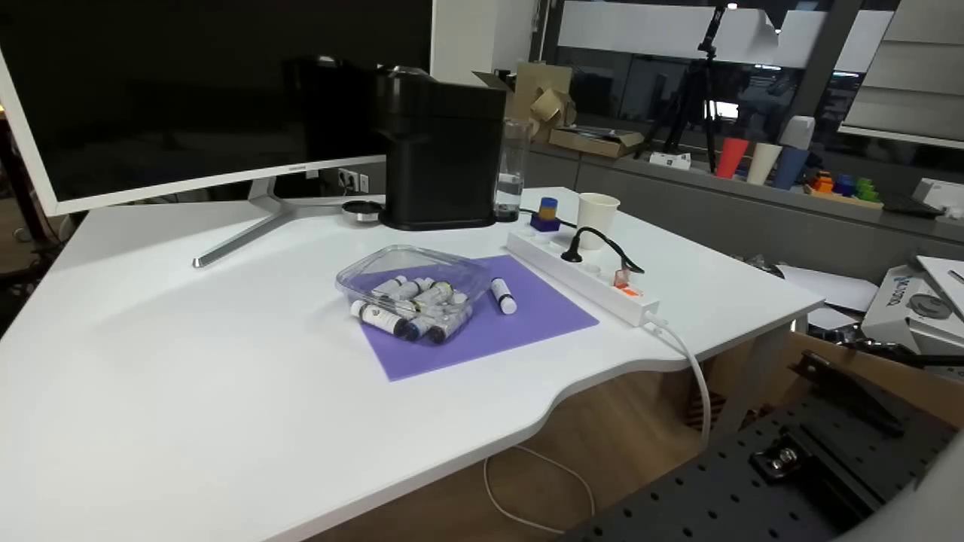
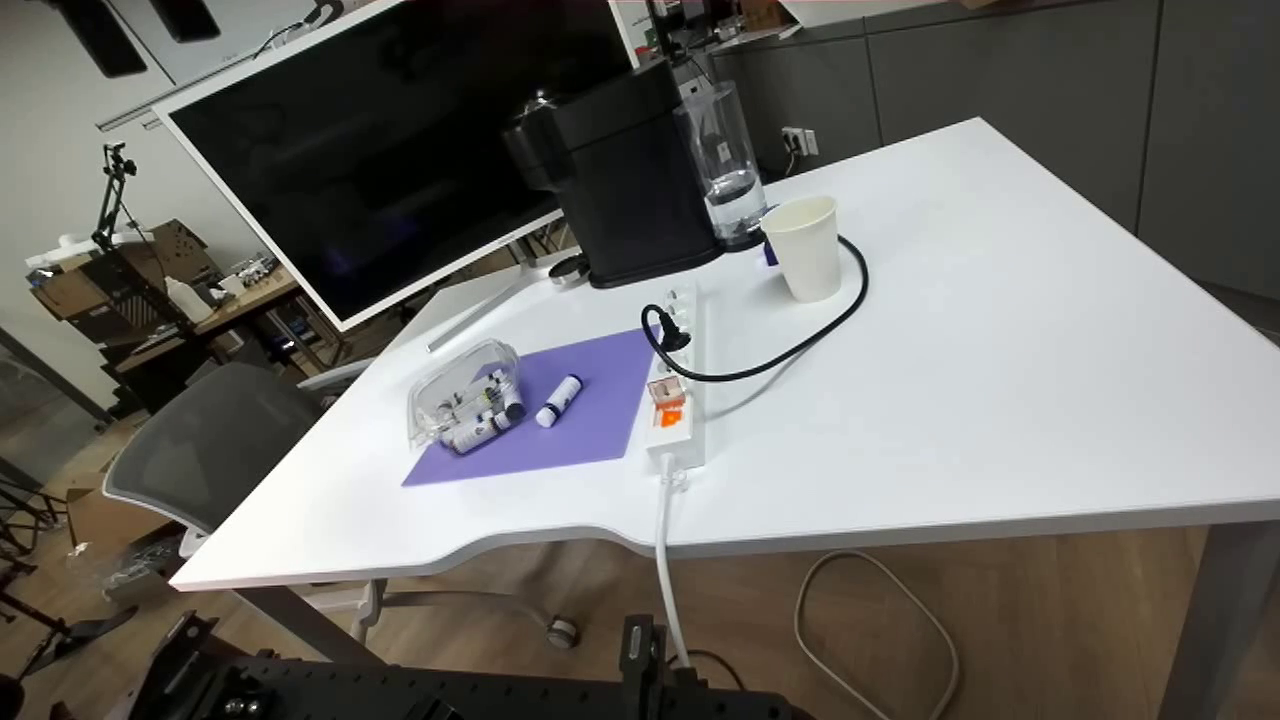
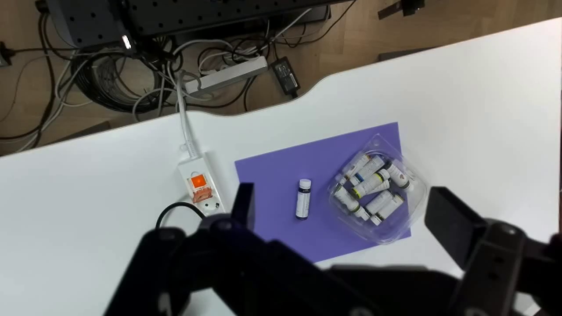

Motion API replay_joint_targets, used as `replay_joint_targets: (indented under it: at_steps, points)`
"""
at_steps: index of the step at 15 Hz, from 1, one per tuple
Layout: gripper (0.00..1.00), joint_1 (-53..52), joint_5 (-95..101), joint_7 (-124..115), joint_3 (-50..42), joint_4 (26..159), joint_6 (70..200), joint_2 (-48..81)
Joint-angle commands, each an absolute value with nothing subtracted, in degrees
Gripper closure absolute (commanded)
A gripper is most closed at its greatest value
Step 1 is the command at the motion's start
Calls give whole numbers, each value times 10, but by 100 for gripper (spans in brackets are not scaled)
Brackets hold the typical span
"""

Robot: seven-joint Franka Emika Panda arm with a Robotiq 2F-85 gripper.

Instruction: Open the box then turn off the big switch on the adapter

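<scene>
Purple in colour, the mat [image 3: 276, 193] bears a loose bottle [image 3: 303, 202] whose label you can see but not read. You cannot make out with certainty the labels on the small bottles [image 3: 371, 183] in the box [image 3: 415, 204], the mark on the monitor [image 1: 211, 98] behind the mat, or the lettering on a white carton [image 1: 896, 312] well apart from the mat. Your box, of clear plastic, lies across one side of the mat, partly on the white table [image 3: 474, 109]; whether a lid covers it, you cannot tell. Your adapter [image 1: 576, 278] lies on the table just beside the mat's opposite side, its orange switch [image 3: 198, 181] next to a tinted clear flap [image 3: 202, 195]. In the wrist view your gripper [image 3: 340, 206] is released, its fingers [image 3: 452, 224] spread wide, touching neither thing. The box shows in the gap between them, near one finger; the adapter shows outside that gap, past the other finger, and the gripper hides part of its length.
</scene>
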State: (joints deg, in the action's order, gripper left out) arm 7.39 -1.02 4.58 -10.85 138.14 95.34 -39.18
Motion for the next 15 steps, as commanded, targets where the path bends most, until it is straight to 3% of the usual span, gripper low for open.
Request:
replay_joint_targets:
  at_steps: [1, 8, 15]
  points:
    - [0, 77, -6, 49, -101, 1383, 967, -392]
    - [0, 46, 115, 73, -20, 1449, 1133, -341]
    - [0, -30, 173, 121, 39, 1543, 1219, -276]
